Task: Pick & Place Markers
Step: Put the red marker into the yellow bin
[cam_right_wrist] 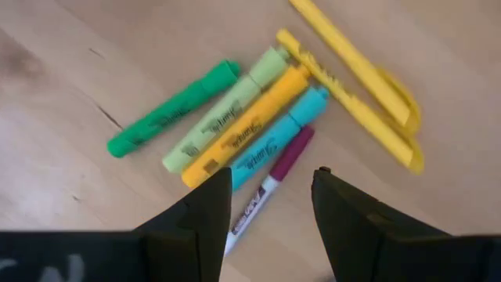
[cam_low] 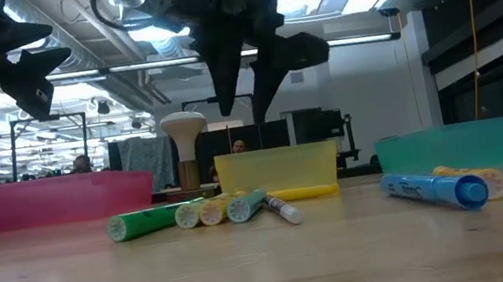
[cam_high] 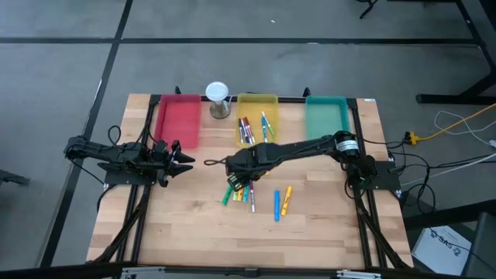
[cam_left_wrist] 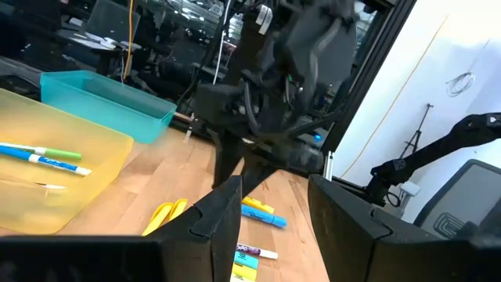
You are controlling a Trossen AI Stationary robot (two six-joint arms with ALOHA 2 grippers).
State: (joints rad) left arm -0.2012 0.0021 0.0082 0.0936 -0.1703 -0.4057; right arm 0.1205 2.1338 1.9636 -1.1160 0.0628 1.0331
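Our right pincer [cam_right_wrist: 266,207] hangs above the middle of the light wooden table [cam_high: 201,232], its two dark fingers spread with nothing between them. Directly below it we see a tight fan of markers lying side by side: a dark green marker [cam_right_wrist: 172,109], a pale green highlighter [cam_right_wrist: 225,110], an orange-yellow highlighter [cam_right_wrist: 244,127], a teal-capped highlighter [cam_right_wrist: 275,138] and a thin white pen with a purple cap [cam_right_wrist: 268,185], which lies under the gap between the fingers. Two slim yellow pens [cam_right_wrist: 356,86] lie just beside this fan, touching each other. In the high view, a blue marker [cam_high: 276,205] and a yellow marker [cam_high: 286,201] rest apart from the group, toward the right arm's base.

Several more markers [cam_high: 253,128] lie inside the yellow rectangular plastic tray [cam_high: 257,99], between the red tray [cam_high: 179,120] and the teal tray [cam_high: 326,116] at the table's far edge.

Our left pincer [cam_high: 184,161] waits near the red tray, fingers apart and empty.
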